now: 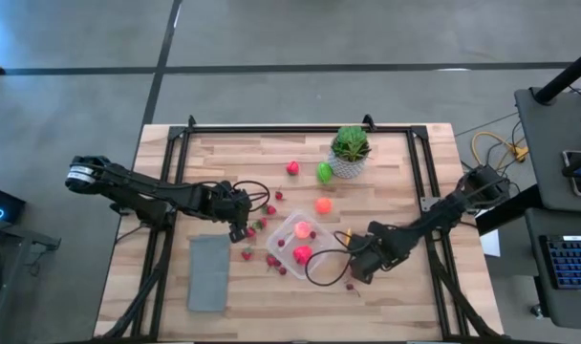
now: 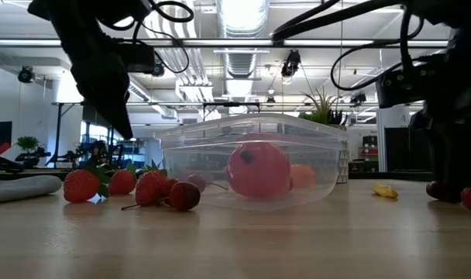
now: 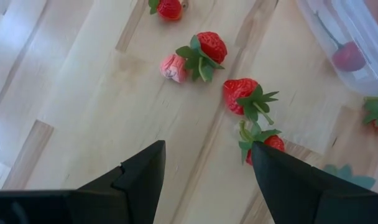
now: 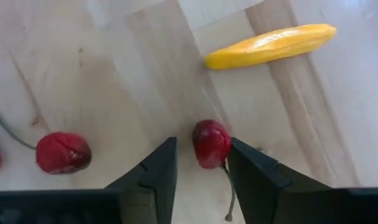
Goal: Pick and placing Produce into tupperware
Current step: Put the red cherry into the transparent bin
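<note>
The clear tupperware stands mid-table and holds a red-pink piece, a pale orange one and two small dark berries. Strawberries lie loose on the wood to its left. My left gripper hovers open above them. My right gripper is low at the table right of the box, open, with a dark red cherry between its fingertips. A yellow piece and a second cherry lie nearby. My right gripper comes down from above with a finger on either side of the dark red cherry, which rests on the table with its stem trailing back. The cherry lies close against one finger; I cannot tell whether it touches.
A spiky plant in a white pot stands near the far edge, with a green piece, a red berry and an orange piece close by. A flat grey rectangle lies near-left. A black cable loops beside the box.
</note>
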Robot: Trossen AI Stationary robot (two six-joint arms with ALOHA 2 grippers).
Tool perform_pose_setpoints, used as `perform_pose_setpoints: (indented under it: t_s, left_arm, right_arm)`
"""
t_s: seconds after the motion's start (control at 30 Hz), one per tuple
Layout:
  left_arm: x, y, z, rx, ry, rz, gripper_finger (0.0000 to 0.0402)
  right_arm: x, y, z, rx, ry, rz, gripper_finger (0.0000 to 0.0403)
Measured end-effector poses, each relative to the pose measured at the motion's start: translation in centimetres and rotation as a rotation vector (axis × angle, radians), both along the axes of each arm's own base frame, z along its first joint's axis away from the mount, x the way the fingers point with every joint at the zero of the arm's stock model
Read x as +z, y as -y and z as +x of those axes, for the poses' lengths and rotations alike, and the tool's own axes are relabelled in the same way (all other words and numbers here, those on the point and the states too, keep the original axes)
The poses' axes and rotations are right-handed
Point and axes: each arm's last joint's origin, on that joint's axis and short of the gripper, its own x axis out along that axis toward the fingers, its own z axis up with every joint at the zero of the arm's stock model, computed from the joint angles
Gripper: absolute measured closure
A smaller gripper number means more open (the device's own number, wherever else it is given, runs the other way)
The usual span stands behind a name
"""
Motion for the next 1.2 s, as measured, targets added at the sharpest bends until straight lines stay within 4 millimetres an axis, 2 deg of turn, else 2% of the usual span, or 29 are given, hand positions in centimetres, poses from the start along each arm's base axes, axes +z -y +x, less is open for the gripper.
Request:
perform_pose_setpoints:
  t_s: [0.33, 0.67, 0.87, 1.07, 1.2]
  left_arm:
    - [0.0, 0.0, 0.0, 0.001, -0.001, -0.001, 0.0178]
    - [-0.1, 0.0, 0.0, 0.001, -0.003, 0.0, 0.0178]
    - [-0.1, 0.0, 0.0, 0.001, -0.003, 0.0, 0.0178]
    - [0.0, 0.0, 0.0, 0.0, 0.005, -0.002, 0.0178]
    - [0.0, 0.0, 0.1, -0.003, 0.013, -0.008, 0.0178]
  right_arm:
    - [0.0, 0.6, 0.5, -0.018, 0.011, 0.011, 0.0296]
    - [0.0, 0.6, 0.5, -0.023, 0.016, 0.018, 0.0337]
    - [0.2, 0.7, 0.5, -0.024, 0.02, 0.019, 0.0341]
    - [1.9, 0.6, 0.6, -0.024, 0.075, 0.049, 0.034]
    - [4.3, 0.5, 1.0, -0.027, 0.158, 0.088, 0.034]
